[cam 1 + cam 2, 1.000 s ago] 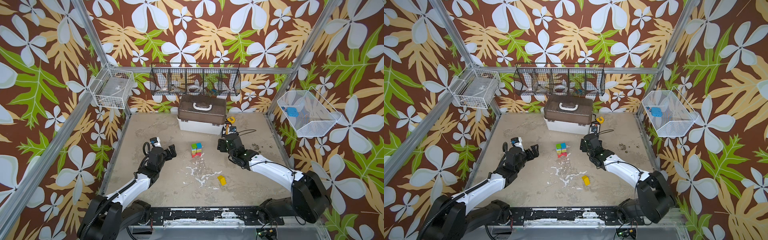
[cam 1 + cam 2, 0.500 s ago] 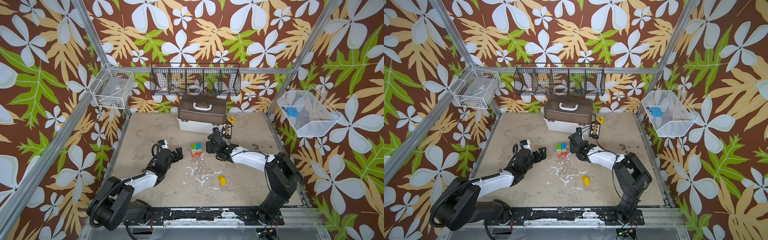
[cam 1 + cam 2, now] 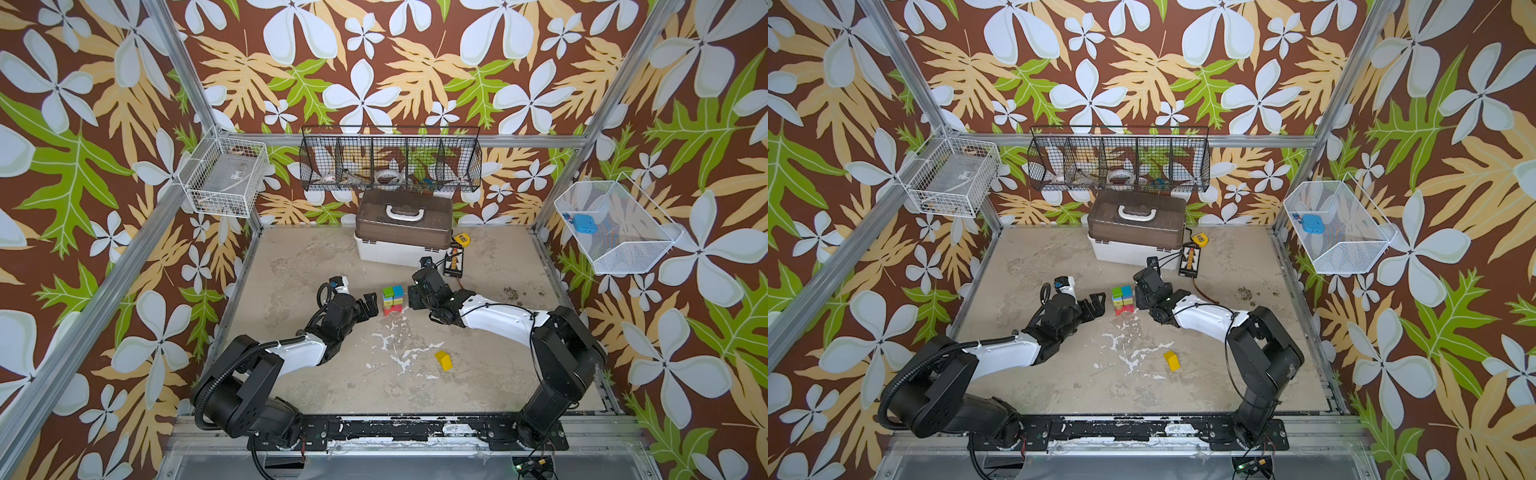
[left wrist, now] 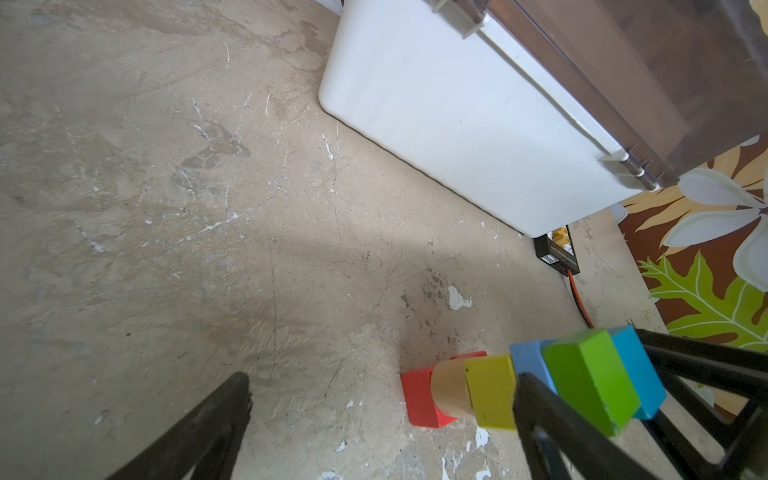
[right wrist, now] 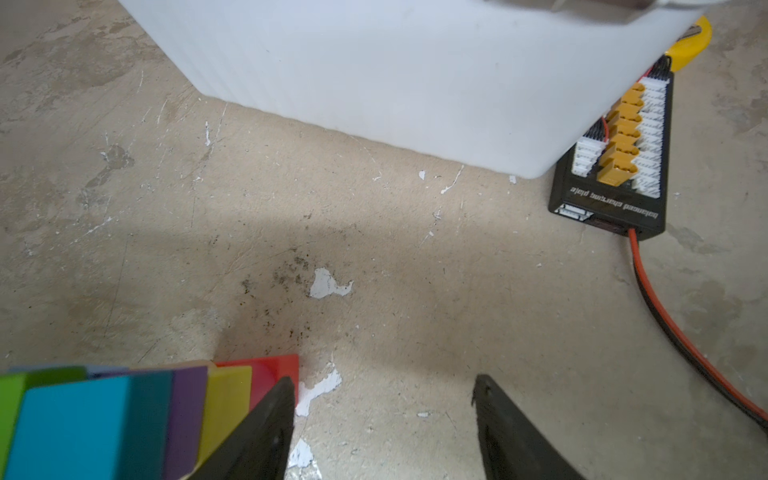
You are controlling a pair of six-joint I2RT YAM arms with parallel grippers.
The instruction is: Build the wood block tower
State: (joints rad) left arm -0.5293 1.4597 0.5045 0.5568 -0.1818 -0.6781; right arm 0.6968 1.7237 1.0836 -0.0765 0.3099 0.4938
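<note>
Scuffed beige table (image 3: 291, 270), floral walls (image 3: 374, 62); tower (image 3: 392, 300) mid-table, left tool (image 3: 371, 301) and right tool (image 3: 412, 298) both apart, empty, flanking it.

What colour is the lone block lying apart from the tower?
Yellow wood block, clearest in a top view.

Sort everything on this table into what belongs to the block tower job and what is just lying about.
For the job:
- multicoloured stack of painted wood blocks
- loose yellow wood block

Just lying about:
- white plastic box with brown lid
- black charging board with yellow connectors
- small yellow gadget beside the box
</note>
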